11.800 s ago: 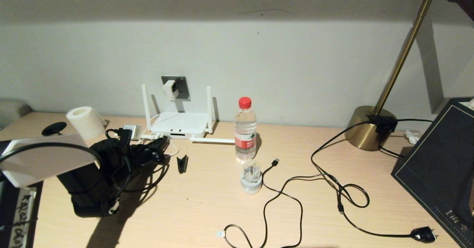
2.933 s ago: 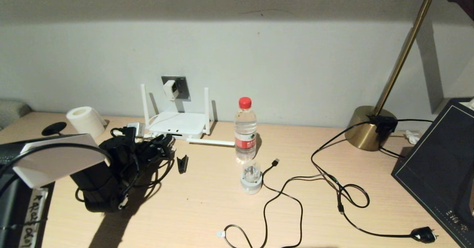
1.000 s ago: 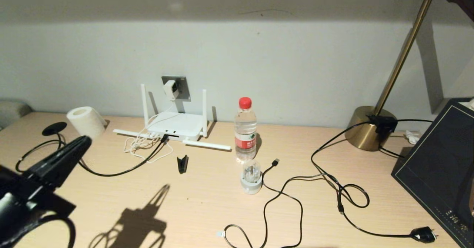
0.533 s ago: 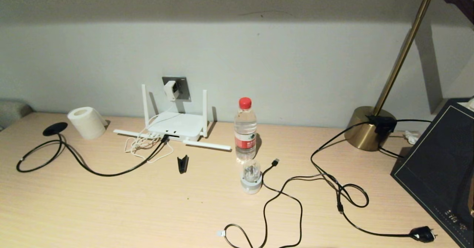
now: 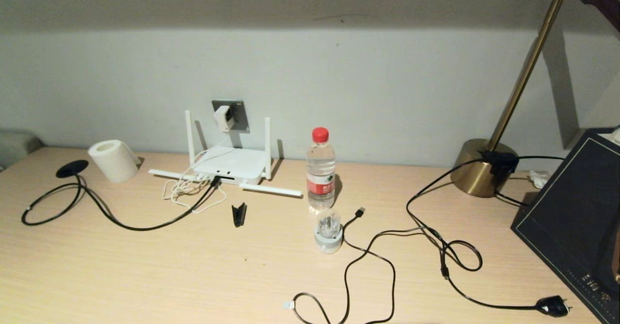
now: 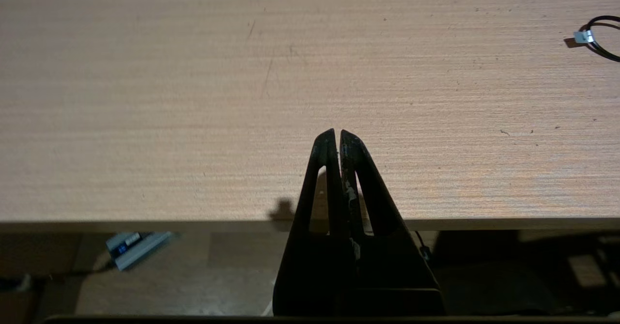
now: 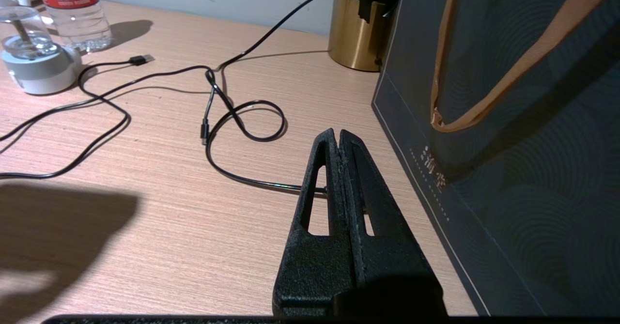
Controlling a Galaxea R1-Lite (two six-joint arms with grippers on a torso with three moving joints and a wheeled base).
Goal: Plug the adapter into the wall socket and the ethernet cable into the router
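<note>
While both arms are out of the head view, each wrist view shows its own gripper clenched on nothing: the left gripper (image 6: 337, 132) hangs over the bare near edge of the pale wooden desk (image 5: 193, 275), and the right gripper (image 7: 337, 133) sits above the desk just beside a dark gift bag with tan handles (image 7: 508, 135).

At the back of the desk, the small white rectangular adapter (image 5: 222, 118) sits in the square grey wall socket (image 5: 237, 113), its thin white cord (image 5: 186, 187) falling to a loose tangle by the router. Directly below the socket stands the flat white router (image 5: 232, 164): two stick antennas are upright and two lie flat on the desk. The long thin black ethernet cable (image 5: 145, 226) meets the router's front edge at one end, and from there it curves left across the desk to a flat black oval (image 5: 71, 168) near a roll of white tissue (image 5: 112, 159).

To the right of the router stands a clear water bottle with a red cap (image 5: 320, 169), and in front of it a round white-and-clear plug piece (image 5: 328, 231). A small black clip (image 5: 238, 214) lies between router and plug piece. Farther right, a black cable with a USB end (image 5: 359, 212) and a black cable with a chunky mains plug (image 5: 552, 306) loop across the desk near a brass lamp base (image 5: 477, 169).
</note>
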